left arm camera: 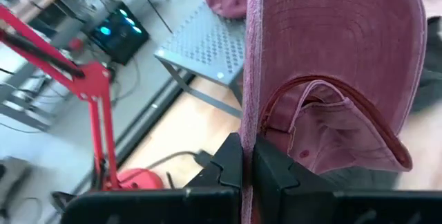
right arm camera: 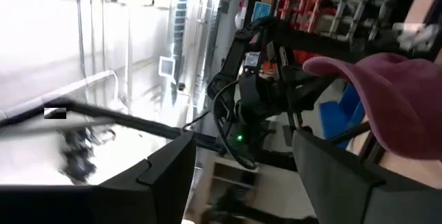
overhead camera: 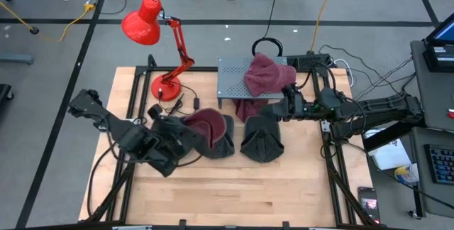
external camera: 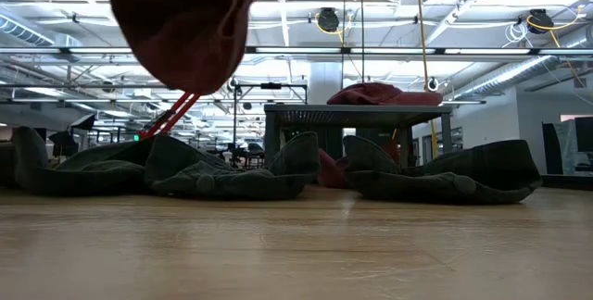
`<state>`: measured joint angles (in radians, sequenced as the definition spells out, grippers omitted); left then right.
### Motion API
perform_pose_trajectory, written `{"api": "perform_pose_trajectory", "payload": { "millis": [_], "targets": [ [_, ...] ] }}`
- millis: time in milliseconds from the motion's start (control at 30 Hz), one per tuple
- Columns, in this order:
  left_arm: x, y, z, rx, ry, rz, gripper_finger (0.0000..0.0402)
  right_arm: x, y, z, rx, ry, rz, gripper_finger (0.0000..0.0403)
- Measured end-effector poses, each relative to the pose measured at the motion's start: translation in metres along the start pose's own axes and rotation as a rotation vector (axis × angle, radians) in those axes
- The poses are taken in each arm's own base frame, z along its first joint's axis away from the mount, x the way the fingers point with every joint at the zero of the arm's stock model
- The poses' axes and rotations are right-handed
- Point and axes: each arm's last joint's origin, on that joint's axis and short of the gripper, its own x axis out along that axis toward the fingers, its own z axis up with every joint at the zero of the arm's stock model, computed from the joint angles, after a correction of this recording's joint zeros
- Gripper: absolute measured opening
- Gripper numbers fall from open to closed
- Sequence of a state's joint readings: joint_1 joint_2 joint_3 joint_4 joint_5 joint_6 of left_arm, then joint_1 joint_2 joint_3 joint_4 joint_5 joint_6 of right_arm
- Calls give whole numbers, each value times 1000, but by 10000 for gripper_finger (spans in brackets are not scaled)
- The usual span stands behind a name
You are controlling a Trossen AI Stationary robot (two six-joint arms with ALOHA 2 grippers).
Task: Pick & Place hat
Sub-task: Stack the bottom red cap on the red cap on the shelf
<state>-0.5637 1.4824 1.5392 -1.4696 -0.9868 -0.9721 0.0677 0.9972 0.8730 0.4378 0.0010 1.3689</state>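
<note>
A maroon cap [overhead camera: 210,122] hangs in the air over the table's left half, with my left gripper [overhead camera: 183,136] shut on it; the low view shows this cap [external camera: 185,22] well above the wood. Three dark caps [overhead camera: 225,143] [overhead camera: 261,143] lie on the table beside it. Another maroon hat [overhead camera: 268,74] rests on a grey perforated stand [overhead camera: 234,81] at the back. My right gripper [overhead camera: 284,106] hovers open by the stand's near right corner, with nothing between its fingers [right arm camera: 173,172]. My left gripper pinches the maroon cap's thin edge [left arm camera: 249,124] between its two shut fingers [left arm camera: 228,165], beside the stitched bill [left arm camera: 338,30]. The fingers come from the table's left, slanting downward. The cap is lifted clear of the table, its hollow inside [left arm camera: 324,124] facing the wrist camera.
A red desk lamp [overhead camera: 150,23] stands at the back left, its base [overhead camera: 167,86] on the table. More maroon cloth [overhead camera: 248,109] hangs below the stand's front. Cables run behind the table. Bare wood [overhead camera: 234,187] lies along the near edge.
</note>
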Motion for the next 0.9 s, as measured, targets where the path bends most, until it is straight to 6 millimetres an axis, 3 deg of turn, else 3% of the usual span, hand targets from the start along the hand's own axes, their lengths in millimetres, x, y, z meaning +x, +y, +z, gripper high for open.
{"api": "perform_pose_trajectory", "payload": {
  "millis": [200, 533, 900],
  "targets": [
    [14, -13, 15, 73, -10, 64, 10, 0, 1, 1, -434, -25, -3, 218],
    [28, -27, 63, 247, -36, 110, 10, 0, -4, 3, -1019, -73, -112, 190],
    [36, -34, 107, 317, -151, 98, 10, -2, -17, 0, -1272, -1, -285, 189]
  ]
}}
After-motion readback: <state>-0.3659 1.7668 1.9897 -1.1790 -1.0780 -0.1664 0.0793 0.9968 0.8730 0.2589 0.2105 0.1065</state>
